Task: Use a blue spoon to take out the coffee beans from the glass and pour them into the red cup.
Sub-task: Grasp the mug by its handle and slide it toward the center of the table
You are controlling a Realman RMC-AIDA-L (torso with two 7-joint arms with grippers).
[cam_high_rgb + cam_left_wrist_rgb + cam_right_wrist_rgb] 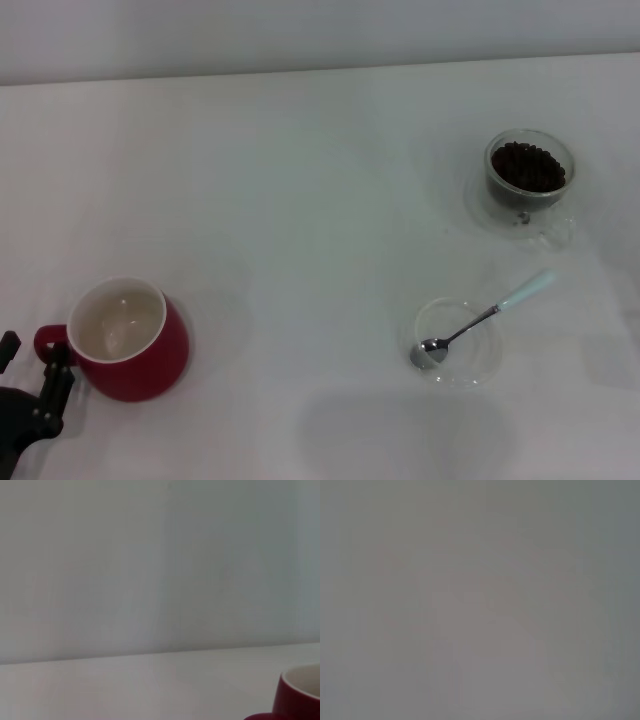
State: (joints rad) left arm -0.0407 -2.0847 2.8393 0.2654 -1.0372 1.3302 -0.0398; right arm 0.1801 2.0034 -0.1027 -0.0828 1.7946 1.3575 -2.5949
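The red cup (130, 340) stands upright at the near left of the white table, its white inside empty; a part of it also shows in the left wrist view (299, 696). My left gripper (32, 392) is at the table's near-left corner, right beside the cup's loop handle (46, 344). At the far right, the glass (528, 180) holds a heap of coffee beans (528, 166). The blue spoon (486, 318) lies with its metal bowl in a shallow clear dish (458, 344) and its pale blue handle pointing toward the glass. My right gripper is out of view.
The white table (300, 220) runs back to a pale wall. The right wrist view shows only a plain grey surface.
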